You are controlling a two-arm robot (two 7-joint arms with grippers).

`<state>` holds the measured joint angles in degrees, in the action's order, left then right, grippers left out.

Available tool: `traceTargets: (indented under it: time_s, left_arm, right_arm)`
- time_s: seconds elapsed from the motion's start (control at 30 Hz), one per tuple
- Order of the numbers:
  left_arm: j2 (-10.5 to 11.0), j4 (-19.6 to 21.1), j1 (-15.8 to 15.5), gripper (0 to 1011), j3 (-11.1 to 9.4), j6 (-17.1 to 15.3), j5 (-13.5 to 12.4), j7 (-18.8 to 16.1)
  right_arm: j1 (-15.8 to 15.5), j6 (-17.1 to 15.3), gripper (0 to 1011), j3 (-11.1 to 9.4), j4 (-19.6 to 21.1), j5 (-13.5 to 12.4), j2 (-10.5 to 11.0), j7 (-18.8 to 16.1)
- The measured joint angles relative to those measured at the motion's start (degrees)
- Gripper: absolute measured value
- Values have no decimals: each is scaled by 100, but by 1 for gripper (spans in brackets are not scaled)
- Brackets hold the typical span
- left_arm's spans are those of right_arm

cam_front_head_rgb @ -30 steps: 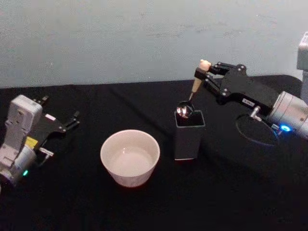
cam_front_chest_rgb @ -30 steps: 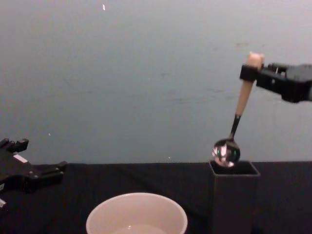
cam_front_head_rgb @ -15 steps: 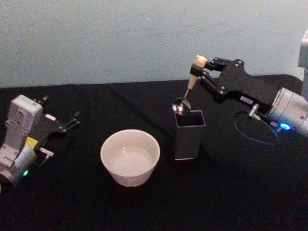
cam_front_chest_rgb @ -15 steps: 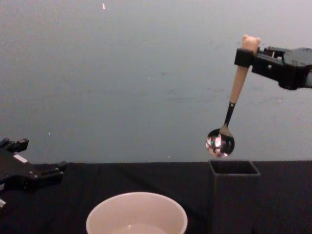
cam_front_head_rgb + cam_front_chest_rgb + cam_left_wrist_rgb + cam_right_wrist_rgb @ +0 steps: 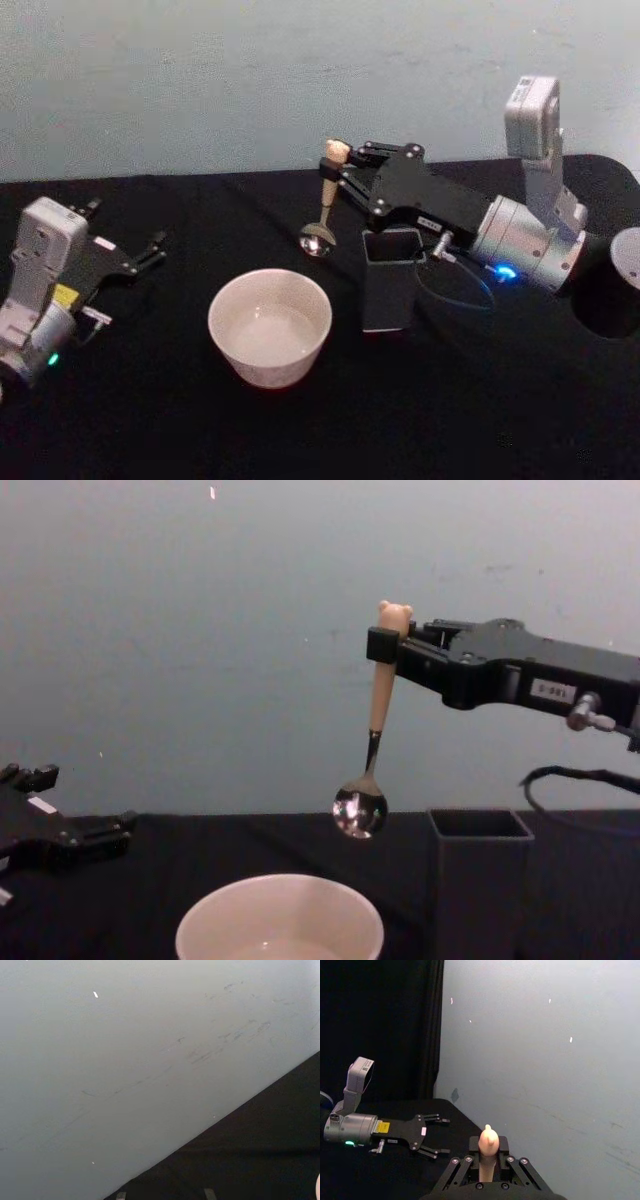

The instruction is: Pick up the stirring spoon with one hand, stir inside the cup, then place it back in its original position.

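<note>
Grips the stirring spoon [image 5: 373, 723] below its bear head with the right gripper [image 5: 385, 646], metal bowl hanging above the cup's [image 5: 270, 341] right side. Rests the left gripper [image 5: 128, 237], fingers apart, well left of the cup.

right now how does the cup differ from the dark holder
The cup is round, wide and cream-white; the holder is square-mouthed, narrow and dark grey. The holder stands taller than the cup. Both sit upright and open-topped on the black table, side by side without touching.

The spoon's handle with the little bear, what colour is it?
Beige. The stirring spoon shows it clearest in the chest view.
</note>
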<state>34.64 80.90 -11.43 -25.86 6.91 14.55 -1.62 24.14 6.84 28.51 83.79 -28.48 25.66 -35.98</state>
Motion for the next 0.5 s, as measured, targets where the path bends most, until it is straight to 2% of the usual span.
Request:
traceTargets:
  time_s: [0.2,0.5]
  left_arm:
    - [0,0,0,1001,0,0,0,0]
    - [0,0,0,1001,0,0,0,0]
  right_arm:
    - [1,-27,210,63,-46,52,-62,-8]
    - [-74,-36,210,232,-77,339,-177,107]
